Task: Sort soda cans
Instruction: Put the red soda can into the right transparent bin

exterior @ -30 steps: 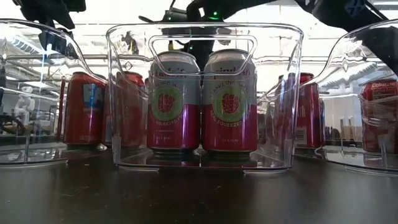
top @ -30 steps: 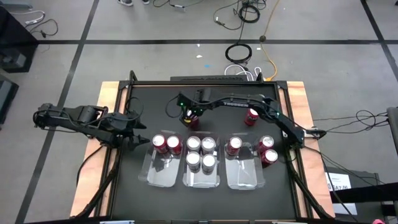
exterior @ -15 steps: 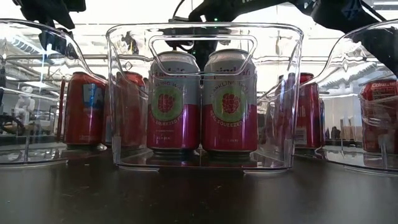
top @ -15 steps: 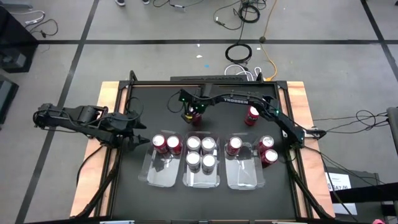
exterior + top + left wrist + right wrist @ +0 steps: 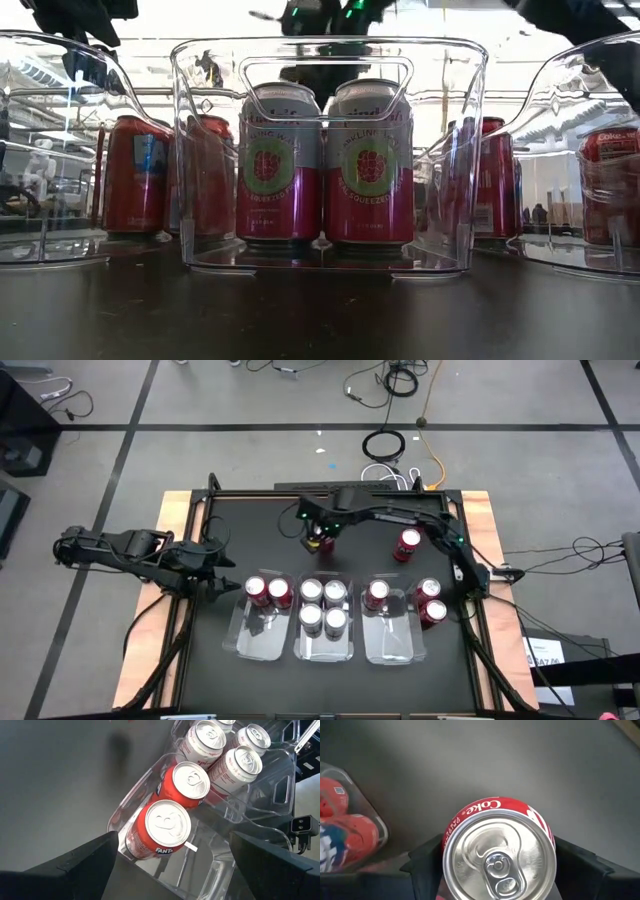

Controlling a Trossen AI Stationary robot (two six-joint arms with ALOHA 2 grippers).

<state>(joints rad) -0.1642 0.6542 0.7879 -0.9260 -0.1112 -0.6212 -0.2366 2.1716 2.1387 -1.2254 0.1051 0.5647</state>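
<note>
We have the right tool [image 5: 320, 542] pinching a red Coke can [image 5: 499, 851] by its sides at the far middle of the counter [image 5: 250, 520], ready for sorting. Our left tool [image 5: 222, 588] hovers spread beside the left tray [image 5: 150, 775], where two red cans already sit.

Cans, high view: eleven. Left tray [image 5: 262, 643] holds two red cans [image 5: 257, 589]. Middle tray [image 5: 325, 648] holds four pale cans [image 5: 311, 618]. Right tray [image 5: 394, 644] holds one red can [image 5: 377, 594]. Loose on the table [image 5: 250, 520]: two at 3 o'clock [image 5: 433, 611], one at 1 o'clock [image 5: 408, 542]. Held up in the right gripper: one Coke can [image 5: 499, 855] at 12 o'clock. Trays: three. Arms: two.
</note>
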